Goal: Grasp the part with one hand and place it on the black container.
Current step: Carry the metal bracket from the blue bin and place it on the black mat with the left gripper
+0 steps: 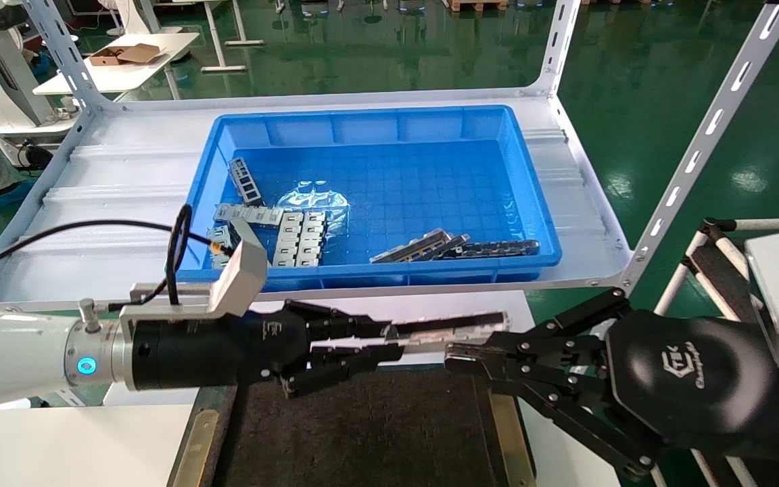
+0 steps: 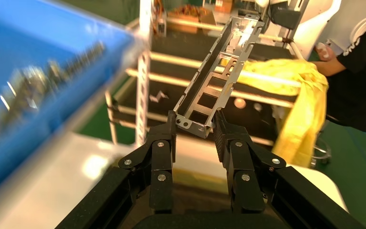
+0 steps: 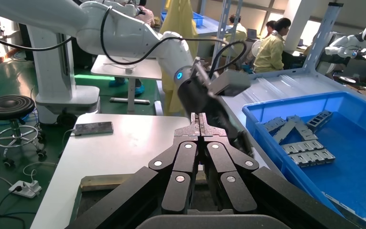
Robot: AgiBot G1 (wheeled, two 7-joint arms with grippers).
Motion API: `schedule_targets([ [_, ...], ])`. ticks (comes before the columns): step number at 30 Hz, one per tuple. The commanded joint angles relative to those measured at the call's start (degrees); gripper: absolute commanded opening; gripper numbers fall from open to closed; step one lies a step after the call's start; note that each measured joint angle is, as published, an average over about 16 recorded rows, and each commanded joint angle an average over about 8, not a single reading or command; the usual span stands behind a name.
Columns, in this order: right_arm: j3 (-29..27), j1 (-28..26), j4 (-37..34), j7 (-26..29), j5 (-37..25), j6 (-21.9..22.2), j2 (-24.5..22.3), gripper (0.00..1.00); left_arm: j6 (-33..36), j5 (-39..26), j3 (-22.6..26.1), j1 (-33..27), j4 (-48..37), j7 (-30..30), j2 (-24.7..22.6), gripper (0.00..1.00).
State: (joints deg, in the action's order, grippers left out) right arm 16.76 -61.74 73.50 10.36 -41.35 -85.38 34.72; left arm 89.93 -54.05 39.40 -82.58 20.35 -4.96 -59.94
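Note:
My left gripper is shut on one end of the part, a long grey metal channel with rectangular cut-outs. It holds the part level above the far edge of the black container. In the left wrist view the part sticks out from between the fingers of the left gripper. My right gripper is shut and empty, with its tips just under the part's free half. In the right wrist view the right gripper shows its jaws pressed together.
A deep blue bin stands on the grey shelf behind, holding light flat plates, more grey bars and a dark strip. Slotted shelf posts rise at the sides. White tabletop lies left of the container.

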Motion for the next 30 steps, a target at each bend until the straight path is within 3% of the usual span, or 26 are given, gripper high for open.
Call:
schedule_targets([
  [1,0.0,0.0,0.0,0.0,0.0,0.0,0.0,0.0,-0.2,0.3,0.4,2.4,2.4,1.6,1.1,0.0],
  [4,0.0,0.0,0.0,0.0,0.0,0.0,0.0,0.01,-1.0,0.9,0.9,6.8,7.3,4.1,2.3,0.0],
  [7,0.0,0.0,0.0,0.0,0.0,0.0,0.0,0.12,-2.2,1.3,1.3,11.0,12.0,6.4,3.2,0.0],
  [8,0.0,0.0,0.0,0.0,0.0,0.0,0.0,0.19,-2.8,1.4,1.5,12.3,13.4,7.2,3.5,0.0],
  [13,0.0,0.0,0.0,0.0,0.0,0.0,0.0,0.76,-8.4,1.6,1.7,18.4,20.0,11.3,5.1,0.0],
  [16,0.1,0.0,0.0,0.0,0.0,0.0,0.0,0.98,-13.2,1.6,1.6,21.6,23.6,14.0,6.1,0.0],
  [30,0.1,0.0,0.0,-0.1,0.1,0.0,0.0,1.0,-42.4,-2.2,2.4,34.0,38.4,28.4,7.2,0.0],
])
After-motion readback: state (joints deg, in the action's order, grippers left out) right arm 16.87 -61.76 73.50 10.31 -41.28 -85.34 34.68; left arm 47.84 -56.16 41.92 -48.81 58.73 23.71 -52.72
